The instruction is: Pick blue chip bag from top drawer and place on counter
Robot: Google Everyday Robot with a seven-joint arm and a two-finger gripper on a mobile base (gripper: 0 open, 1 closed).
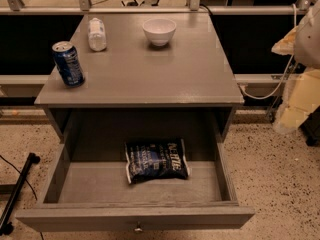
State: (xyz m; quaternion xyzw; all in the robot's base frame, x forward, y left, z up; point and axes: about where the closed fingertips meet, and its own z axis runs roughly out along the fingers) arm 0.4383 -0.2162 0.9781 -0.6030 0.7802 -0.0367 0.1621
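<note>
The blue chip bag lies flat in the middle of the open top drawer, toward its back, with white lettering facing up. The drawer is pulled fully out, and its small metal knob shows on the front. The counter is the grey top of the cabinet above it. My gripper hangs with the pale arm at the right edge of the view. It is to the right of the cabinet, well apart from the bag and outside the drawer. It holds nothing that I can see.
On the counter stand a blue soda can at the front left, a small plastic bottle at the back left and a white bowl at the back middle. A black stand leg lies on the speckled floor at the left.
</note>
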